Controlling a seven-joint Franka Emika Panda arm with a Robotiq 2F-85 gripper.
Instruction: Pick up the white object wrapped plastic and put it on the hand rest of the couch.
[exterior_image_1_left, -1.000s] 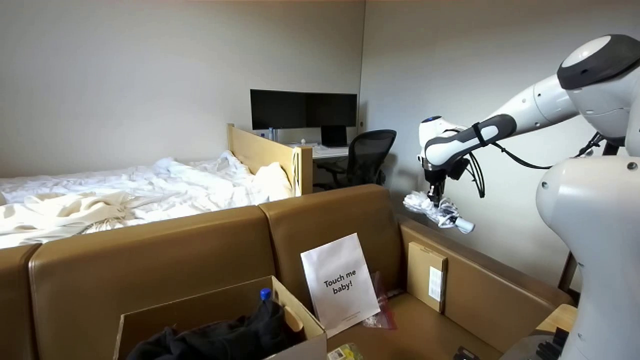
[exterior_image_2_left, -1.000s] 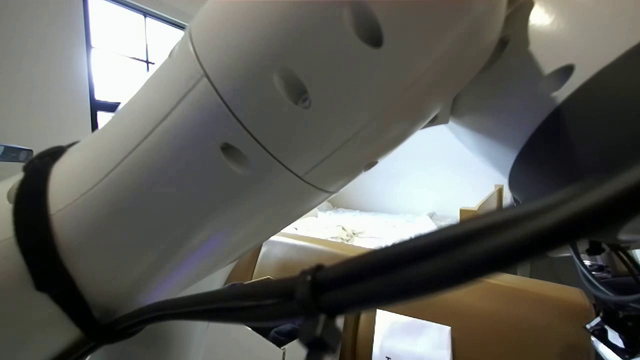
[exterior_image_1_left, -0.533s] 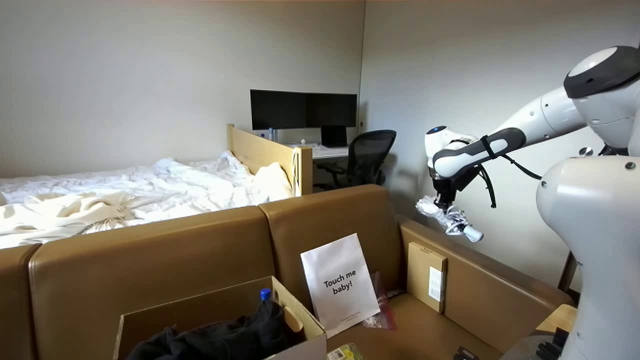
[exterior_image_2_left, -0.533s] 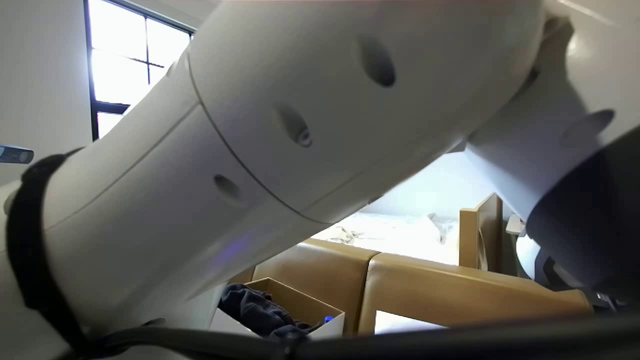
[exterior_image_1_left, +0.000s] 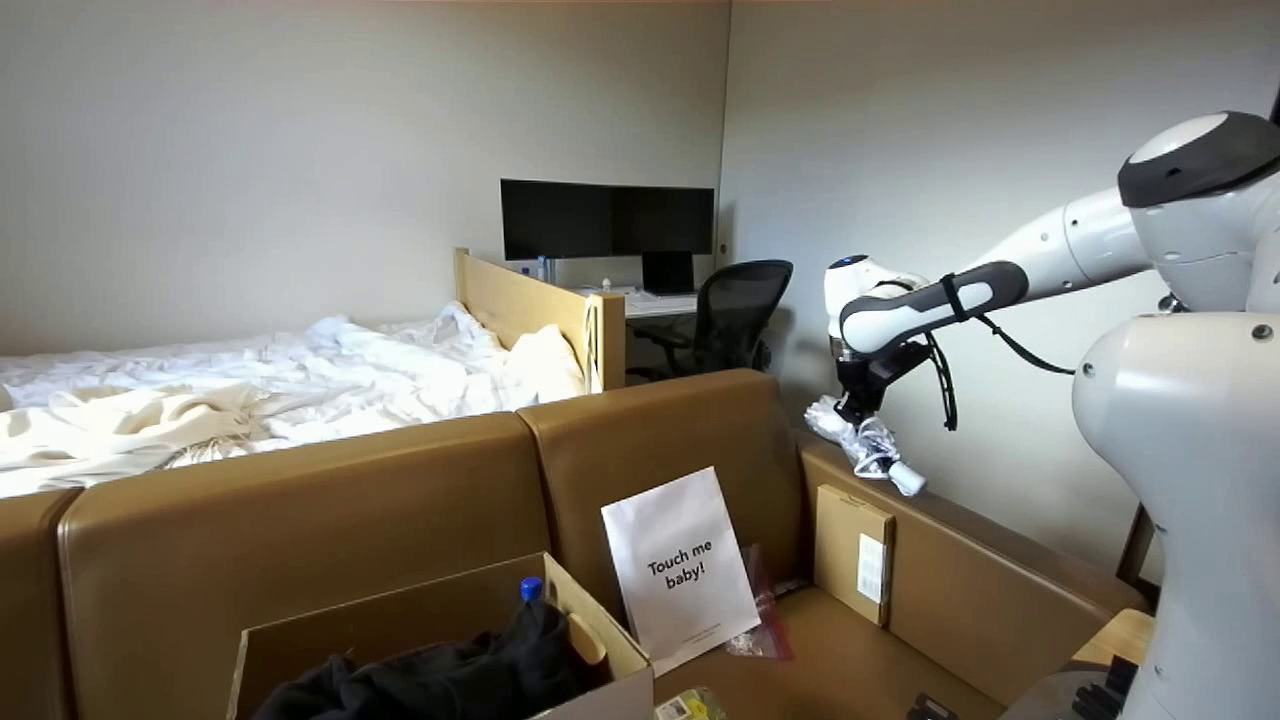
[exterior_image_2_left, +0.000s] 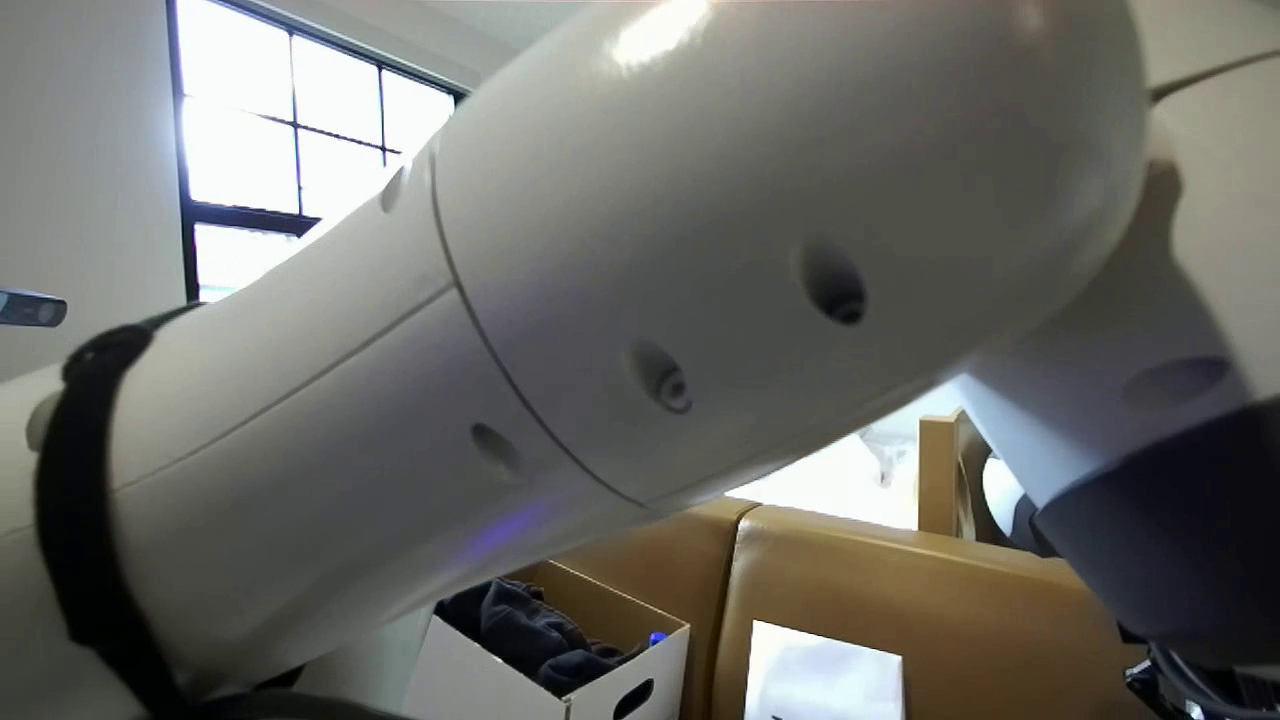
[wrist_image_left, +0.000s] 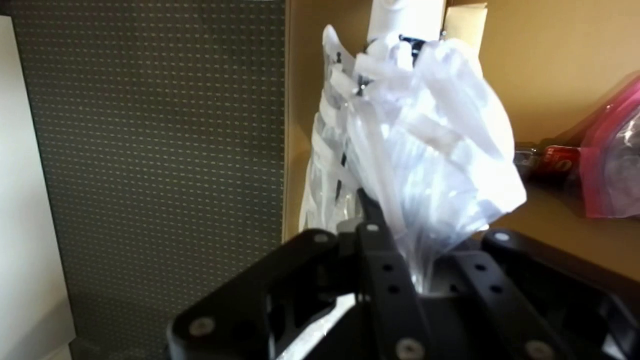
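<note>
White wrapped object (exterior_image_1_left: 872, 442) held at couch hand rest (exterior_image_1_left: 1000, 541)

Clenched around the plastic (wrist_image_left: 435, 150), the end effector (exterior_image_1_left: 853, 408) grasps the object, which slants with its smooth white end (exterior_image_1_left: 907, 478) lowest in an exterior view; whether it touches the hand rest cannot be told.

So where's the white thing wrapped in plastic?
In an exterior view, the white thing is at the right, by the couch armrest, though I can't tell if touching; the wrist view shows it in the fingers.

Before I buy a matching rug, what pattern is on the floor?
The floor is dark grey with rows of pale flecks, clearest in the wrist view.
</note>
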